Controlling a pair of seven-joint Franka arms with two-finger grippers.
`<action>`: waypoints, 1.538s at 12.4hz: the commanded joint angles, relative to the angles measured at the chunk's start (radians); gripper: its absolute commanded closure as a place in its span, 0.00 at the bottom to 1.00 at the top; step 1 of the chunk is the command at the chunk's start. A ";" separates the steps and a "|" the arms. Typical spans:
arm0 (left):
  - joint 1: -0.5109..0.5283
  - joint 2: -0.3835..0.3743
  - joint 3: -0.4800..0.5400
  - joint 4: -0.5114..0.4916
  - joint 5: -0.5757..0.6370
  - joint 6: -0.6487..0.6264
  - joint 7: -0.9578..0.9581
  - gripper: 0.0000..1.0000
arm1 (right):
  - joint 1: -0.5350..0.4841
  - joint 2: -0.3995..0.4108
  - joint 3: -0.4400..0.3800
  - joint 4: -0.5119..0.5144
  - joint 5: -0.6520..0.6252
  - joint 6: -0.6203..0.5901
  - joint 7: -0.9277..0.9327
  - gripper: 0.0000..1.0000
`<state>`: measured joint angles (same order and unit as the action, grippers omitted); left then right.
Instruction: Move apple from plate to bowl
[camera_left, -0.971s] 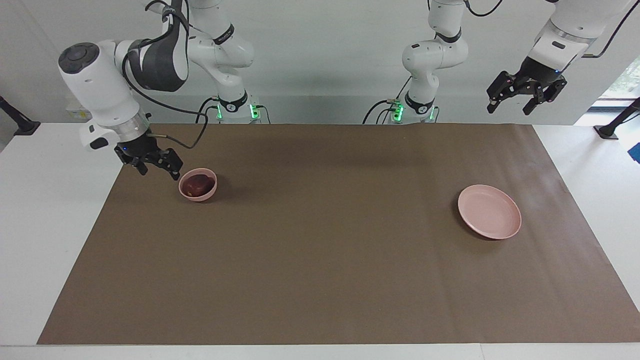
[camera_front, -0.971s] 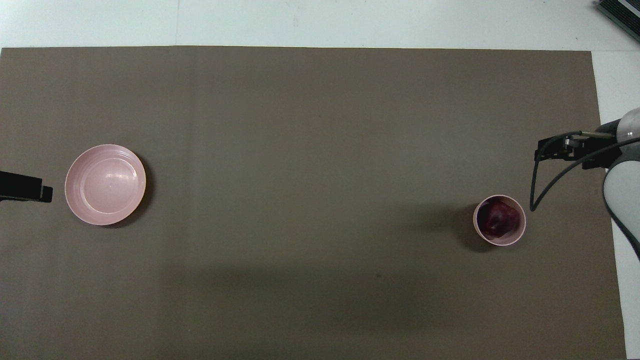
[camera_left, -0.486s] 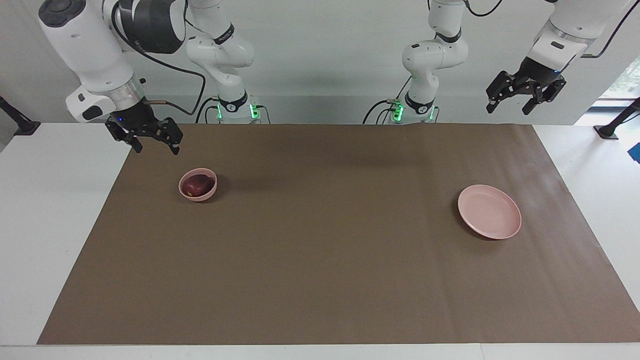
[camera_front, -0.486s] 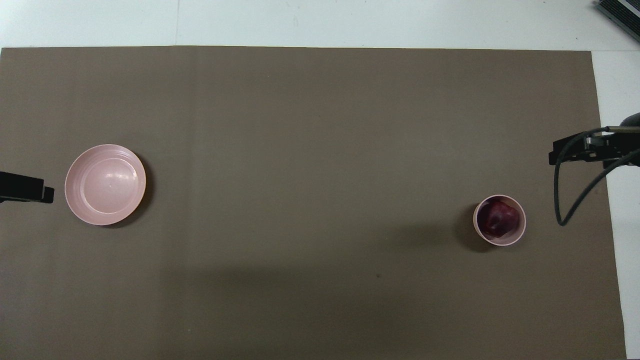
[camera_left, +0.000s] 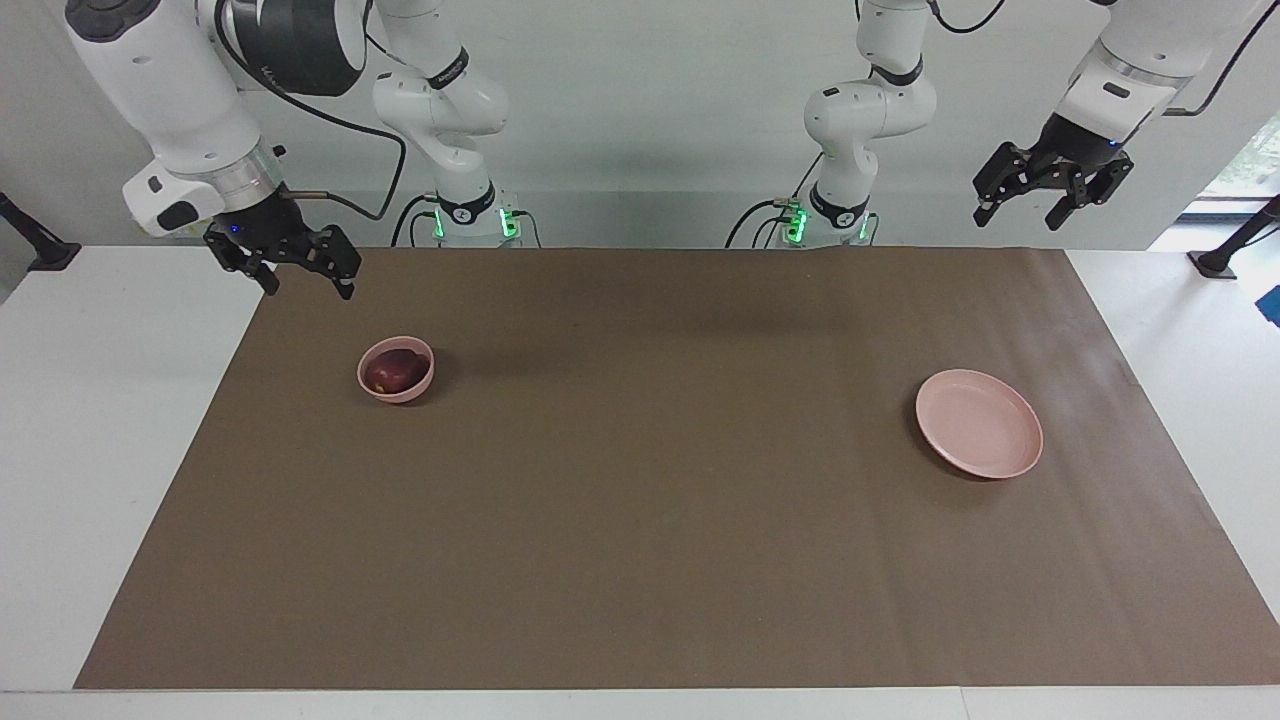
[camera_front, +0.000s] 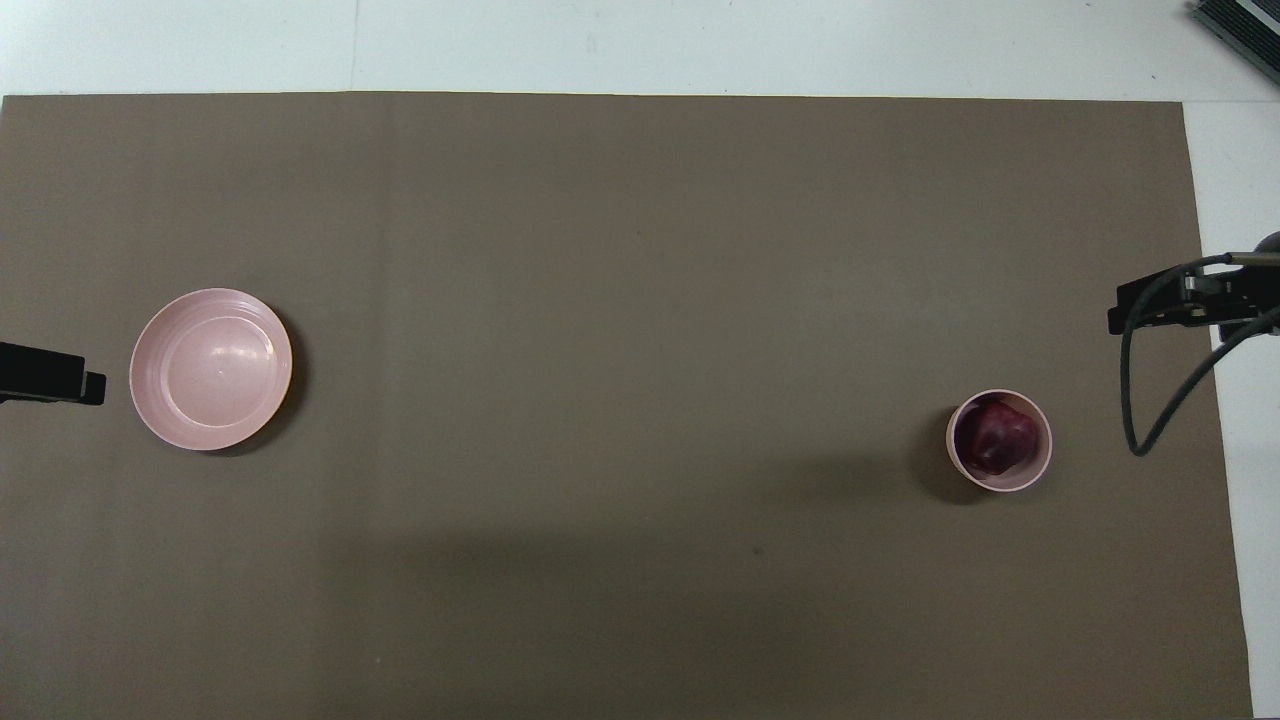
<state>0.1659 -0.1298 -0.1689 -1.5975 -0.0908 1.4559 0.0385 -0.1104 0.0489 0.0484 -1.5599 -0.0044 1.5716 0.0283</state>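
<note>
Apple (camera_left: 392, 372): small, round, firm, smooth-skinned, likely light; lies in the bowl (camera_left: 421, 383), well apart from the bare plate (camera_left: 1020, 455); best gripped across its widest part. Right gripper (camera_left: 298, 274), raised over the mat's edge near the bowl, and waiting left gripper (camera_left: 1052, 198), raised near the plate's end: jaws spread wide, both empty.

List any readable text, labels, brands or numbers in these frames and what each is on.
None can be read.
Right arm's dark upper link: pale lettering, too small and blurred to read.
Apple, bowl, plate and brown mat: no markings visible.
</note>
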 joint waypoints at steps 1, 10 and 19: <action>-0.040 0.006 0.034 0.013 0.023 0.001 -0.008 0.00 | -0.006 0.006 0.005 0.017 -0.019 -0.010 -0.024 0.00; -0.098 0.001 0.101 0.008 0.026 -0.015 -0.006 0.00 | -0.006 0.009 0.004 0.021 -0.023 -0.015 -0.025 0.00; -0.137 0.006 0.080 0.011 0.089 -0.097 0.006 0.00 | -0.005 0.019 0.004 0.080 -0.011 -0.087 -0.016 0.00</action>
<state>0.0586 -0.1264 -0.0878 -1.5979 -0.0288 1.3777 0.0410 -0.1105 0.0558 0.0478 -1.4928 -0.0055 1.4853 0.0283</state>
